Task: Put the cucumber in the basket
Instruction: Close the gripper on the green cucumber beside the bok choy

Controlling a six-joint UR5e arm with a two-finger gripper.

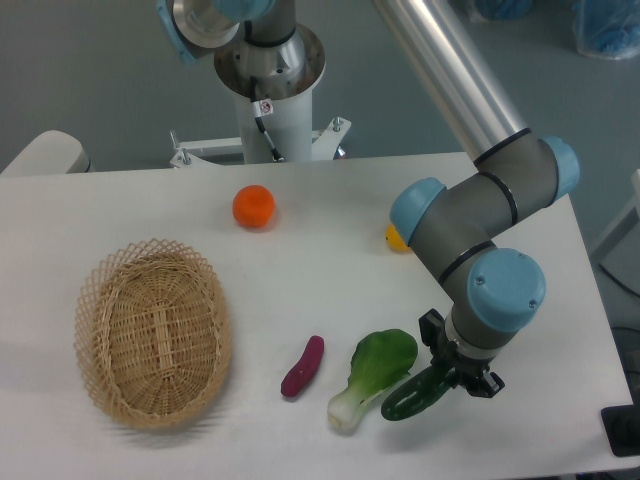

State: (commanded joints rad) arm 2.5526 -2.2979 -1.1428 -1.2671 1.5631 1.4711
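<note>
Arm: a UR5e with grey links and light blue joint caps reaches down over the right front part of the white table [330, 290].
Gripper [452, 382]: black, two-fingered, pointing downward; its jaws are clenched on the cucumber near that vegetable's right end.
Cucumber [410, 396]: dark green, slim, slanting with its left end lower in the view; it is held in the air just beside the bok choy, at the table's front right, well apart from the basket.
Bok choy [372, 377]: leafy green top, white stem end pointing to the front left; it lies between the cucumber and the purple vegetable.
Purple vegetable [302, 367]: short, lying slantwise, near the bok choy's left.
Basket [152, 333]: oval tan wicker, open-weave rim, on the table's left side; nothing shows inside it.
Orange [254, 207]: round, toward the table's back, behind the basket's right.
Yellow object [396, 238]: mostly hidden behind the arm's joint; its kind cannot be told.
</note>
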